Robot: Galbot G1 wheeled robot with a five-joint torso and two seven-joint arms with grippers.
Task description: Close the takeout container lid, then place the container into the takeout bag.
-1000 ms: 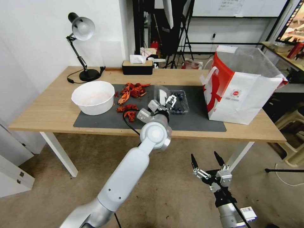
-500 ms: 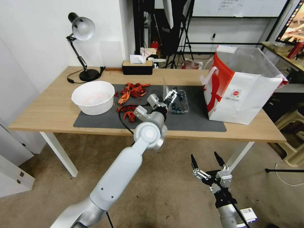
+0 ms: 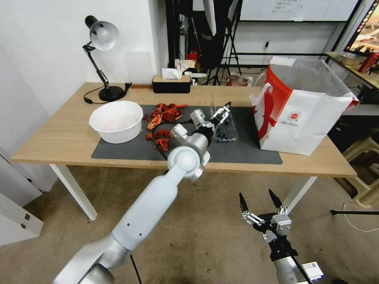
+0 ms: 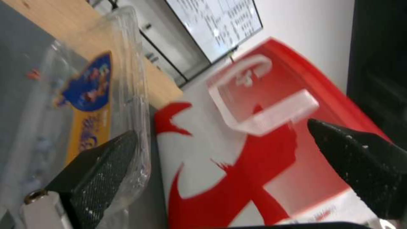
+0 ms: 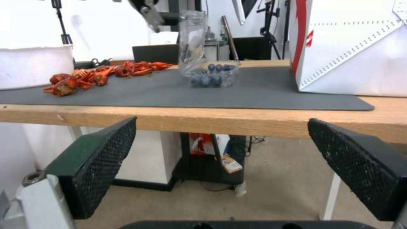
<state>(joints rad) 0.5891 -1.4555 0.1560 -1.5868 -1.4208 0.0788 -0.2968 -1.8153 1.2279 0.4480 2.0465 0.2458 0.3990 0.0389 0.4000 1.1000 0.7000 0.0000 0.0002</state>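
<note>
The takeout container (image 3: 226,133) is a clear clamshell of blueberries on the grey mat, seen also in the right wrist view (image 5: 210,77). Its lid (image 3: 213,107) stands roughly upright on the hinge at the tray's left side (image 5: 190,38). My left gripper (image 3: 222,111) is open at the lid's top edge. In the left wrist view one finger (image 4: 104,168) rests against the labelled lid (image 4: 91,101), and the gripper (image 4: 220,130) has nothing between its fingers. The takeout bag (image 3: 300,112) stands open to the right (image 4: 237,165). My right gripper (image 3: 256,195) hangs open in front of the table's front edge (image 5: 222,122).
A white bowl (image 3: 116,120) sits at the mat's left end, with red crayfish shells (image 3: 162,118) between it and the container. A desk lamp (image 3: 102,59) and a black tissue box (image 3: 171,83) stand at the table's back. Bare mat (image 3: 241,148) lies between the container and the bag.
My left gripper has moved away from me and to the right. The lid has swung up from leaning left to roughly upright over the tray. The right arm has hardly moved.
</note>
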